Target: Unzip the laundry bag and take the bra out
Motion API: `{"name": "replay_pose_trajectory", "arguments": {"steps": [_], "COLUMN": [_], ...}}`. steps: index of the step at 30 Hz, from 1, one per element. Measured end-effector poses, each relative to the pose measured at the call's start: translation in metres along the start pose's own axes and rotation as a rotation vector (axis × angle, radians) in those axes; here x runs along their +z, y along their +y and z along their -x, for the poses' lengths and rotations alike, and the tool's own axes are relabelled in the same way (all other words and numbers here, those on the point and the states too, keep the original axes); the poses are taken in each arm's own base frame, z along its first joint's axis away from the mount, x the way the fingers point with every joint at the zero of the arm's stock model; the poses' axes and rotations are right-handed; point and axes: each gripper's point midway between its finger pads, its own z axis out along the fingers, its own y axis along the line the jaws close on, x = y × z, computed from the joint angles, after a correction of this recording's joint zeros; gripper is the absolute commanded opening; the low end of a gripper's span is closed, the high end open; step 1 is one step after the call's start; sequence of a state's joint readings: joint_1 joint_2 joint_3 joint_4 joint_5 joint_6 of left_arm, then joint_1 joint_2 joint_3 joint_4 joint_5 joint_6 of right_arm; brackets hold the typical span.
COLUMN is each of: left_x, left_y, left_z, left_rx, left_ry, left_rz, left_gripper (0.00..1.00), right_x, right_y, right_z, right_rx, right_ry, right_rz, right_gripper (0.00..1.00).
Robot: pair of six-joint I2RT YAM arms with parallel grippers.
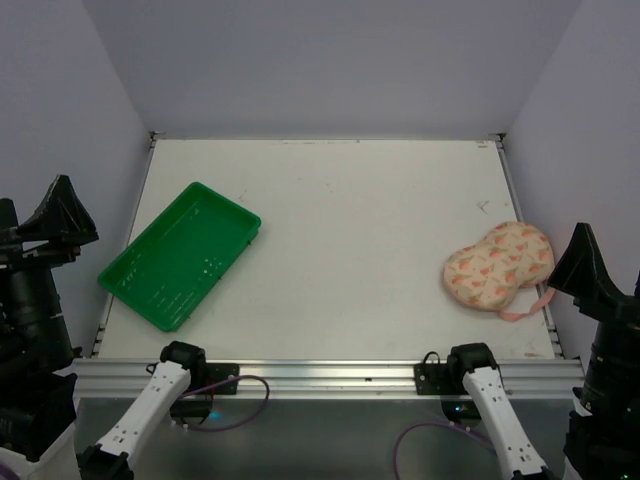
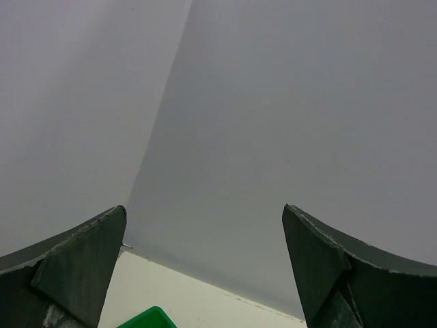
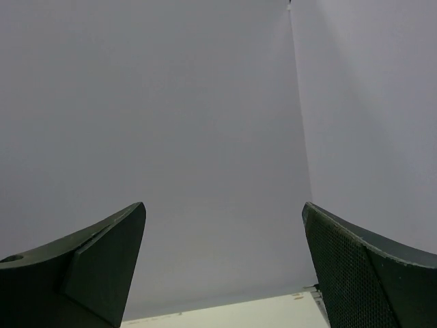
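The laundry bag, a peanut-shaped cream-peach pouch with a red-pink print, lies flat at the table's right edge. Its pink loop strap trails toward the front. It looks zipped shut, and the bra is hidden. My left gripper is raised off the table's left side, far from the bag. In its wrist view the left gripper is open and holds nothing. My right gripper hovers just right of the bag, beyond the table edge. Seen from the right wrist, the right gripper stands open and empty, facing the back wall.
A green plastic tray sits angled at the front left of the white table; its corner shows in the left wrist view. Grey walls enclose the table at the back and both sides. An aluminium rail runs along the front edge.
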State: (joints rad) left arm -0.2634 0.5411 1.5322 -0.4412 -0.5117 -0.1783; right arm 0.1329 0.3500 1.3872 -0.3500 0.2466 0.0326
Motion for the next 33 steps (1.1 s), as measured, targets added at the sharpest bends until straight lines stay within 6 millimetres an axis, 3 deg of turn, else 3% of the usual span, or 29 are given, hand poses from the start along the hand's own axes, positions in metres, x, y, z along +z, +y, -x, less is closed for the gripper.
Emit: {"name": "replay_pose_trajectory", "arguments": {"steps": [5,9,13,16,18,21,25,30,33], "left_x": [0.001,0.002,0.007,0.013,0.019,0.030,0.036,0.005,-0.023], "left_y": [0.000,-0.001,-0.003,-0.004,-0.007,-0.015,-0.025,-0.024,-0.019], "left_z": [0.001,0.000,-0.015,-0.043,-0.070,-0.121,-0.219,-0.337,-0.376], "left_rx": [-0.004,-0.008,-0.005,0.013,0.027,0.049,0.089,0.095,0.076], "left_ry": [-0.007,-0.011,0.012,0.067,0.127,0.243,0.482,0.797,0.919], "left_rz": [0.000,-0.001,0.001,0.002,-0.002,-0.020,-0.056,-0.099,-0.117], "left_gripper": [1.00,1.00,1.00,1.00,1.00,1.00,1.00,1.00,1.00], "right_x": [-0.002,-0.001,0.004,0.012,0.017,0.017,-0.013,-0.062,-0.089], "right_y": [0.000,-0.002,-0.006,-0.012,-0.014,-0.019,-0.037,-0.089,-0.108], "right_z": [0.001,-0.013,-0.050,-0.098,-0.139,-0.225,-0.340,-0.428,-0.461], "right_rx": [0.005,0.009,0.049,0.092,0.111,0.120,0.077,0.074,0.104], "right_ry": [-0.020,0.006,0.097,0.221,0.324,0.548,0.880,1.160,1.274], "right_rz": [0.003,-0.008,-0.059,-0.133,-0.179,-0.276,-0.458,-0.767,-0.933], "right_gripper": [0.99,0.99,0.99,0.99,0.99,0.99,0.99,0.99,0.99]}}
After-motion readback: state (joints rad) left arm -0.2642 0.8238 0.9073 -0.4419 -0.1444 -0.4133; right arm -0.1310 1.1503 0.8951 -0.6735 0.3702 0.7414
